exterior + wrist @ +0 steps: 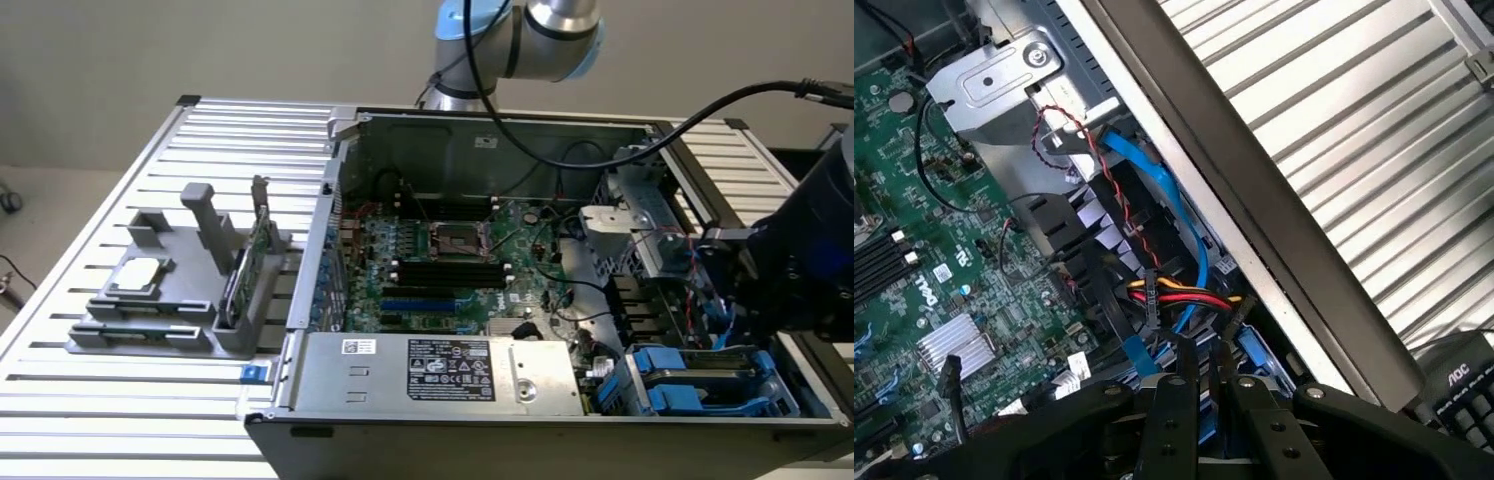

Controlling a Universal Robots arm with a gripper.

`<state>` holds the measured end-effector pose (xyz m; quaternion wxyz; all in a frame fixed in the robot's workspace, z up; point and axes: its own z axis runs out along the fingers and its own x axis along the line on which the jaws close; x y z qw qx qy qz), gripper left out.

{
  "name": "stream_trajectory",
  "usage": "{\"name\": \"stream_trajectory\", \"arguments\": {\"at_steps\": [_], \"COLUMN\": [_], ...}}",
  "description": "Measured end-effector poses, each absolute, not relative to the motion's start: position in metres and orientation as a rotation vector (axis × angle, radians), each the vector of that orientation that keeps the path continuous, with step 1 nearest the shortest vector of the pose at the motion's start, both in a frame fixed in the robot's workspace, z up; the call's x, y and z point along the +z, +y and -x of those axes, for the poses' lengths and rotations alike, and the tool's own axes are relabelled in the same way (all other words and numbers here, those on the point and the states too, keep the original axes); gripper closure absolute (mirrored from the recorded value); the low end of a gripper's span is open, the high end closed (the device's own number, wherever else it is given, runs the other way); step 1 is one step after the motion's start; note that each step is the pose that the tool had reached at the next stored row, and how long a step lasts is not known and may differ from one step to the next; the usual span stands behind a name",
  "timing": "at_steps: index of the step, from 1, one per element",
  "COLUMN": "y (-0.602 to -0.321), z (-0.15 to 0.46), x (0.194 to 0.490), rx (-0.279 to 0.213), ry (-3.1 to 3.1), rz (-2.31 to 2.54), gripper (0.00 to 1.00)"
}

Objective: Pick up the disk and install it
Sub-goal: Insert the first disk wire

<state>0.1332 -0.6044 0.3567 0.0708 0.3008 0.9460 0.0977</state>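
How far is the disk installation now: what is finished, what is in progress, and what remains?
Done: the disk already lies inside the computer case, in its corner at the exterior view's lower right. In hand: the gripper is low over the disk's blue frame; whether it holds the disk I cannot tell. Left: full seating is not confirmed, as the gripper covers part of the disk.

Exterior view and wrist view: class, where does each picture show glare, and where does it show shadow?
Exterior view: the slatted table glares pale on the exterior view's left, the power supply lid shines, and the motherboard sits dimmer inside the case. Wrist view: the slatted table is nearly white with glare, while the cables beside the case wall lie in shadow.
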Motion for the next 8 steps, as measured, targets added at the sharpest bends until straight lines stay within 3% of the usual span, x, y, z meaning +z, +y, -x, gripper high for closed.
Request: {"name": "stream_trajectory", "arguments": {"at_steps": [3, 5, 7, 8], "y": [-0.6058, -0.6066, -0.6075, -0.6080], "z": [-0.1333, -0.1333, -0.1333, -0.1333], "x": [0.3545, 0.3530, 0.3516, 0.3508], "rx": [0.289, 0.287, 0.284, 0.282], "ry": [2.836, 2.831, 2.825, 2.821], "rz": [-0.940, -0.962, -0.985, -0.996], "gripper": [0.80, 0.73, 0.73, 0.66]}}
